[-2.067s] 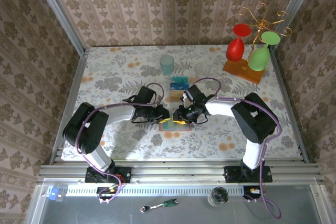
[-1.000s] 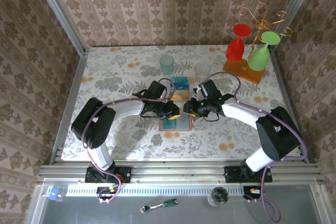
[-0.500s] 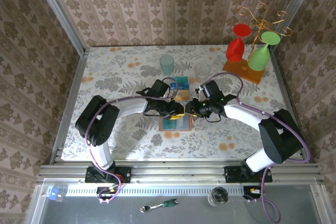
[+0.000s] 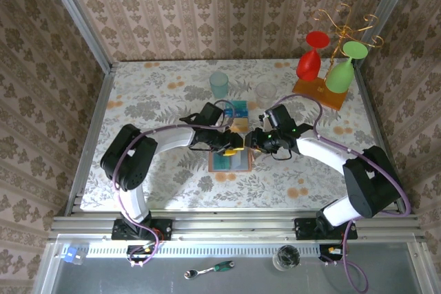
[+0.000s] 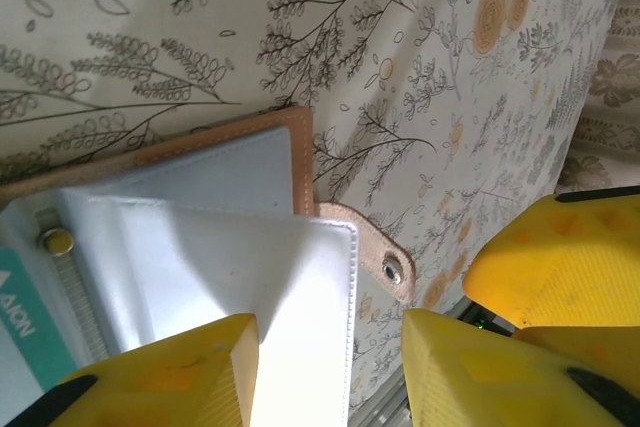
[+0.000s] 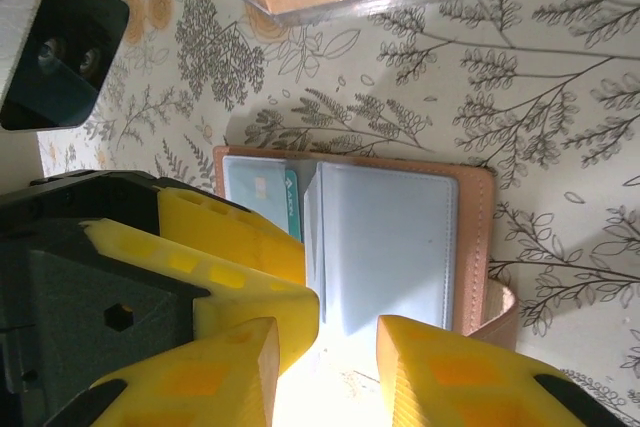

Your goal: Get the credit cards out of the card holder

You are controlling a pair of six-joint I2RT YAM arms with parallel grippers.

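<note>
Both my jaws are open rn: L gripper (image 5: 325,347) and R gripper (image 6: 330,347) nose to nose over the open card holder (image 6: 400,237) mid-table, clear sleeve (image 5: 290,307) standing btw L's jaws. teal card (image 6: 262,197) sits in its pocket. cup (image 4: 219,85) farther back.

Teal card (image 5: 24,315) partly behind fingers (image 5: 170,367)
</note>
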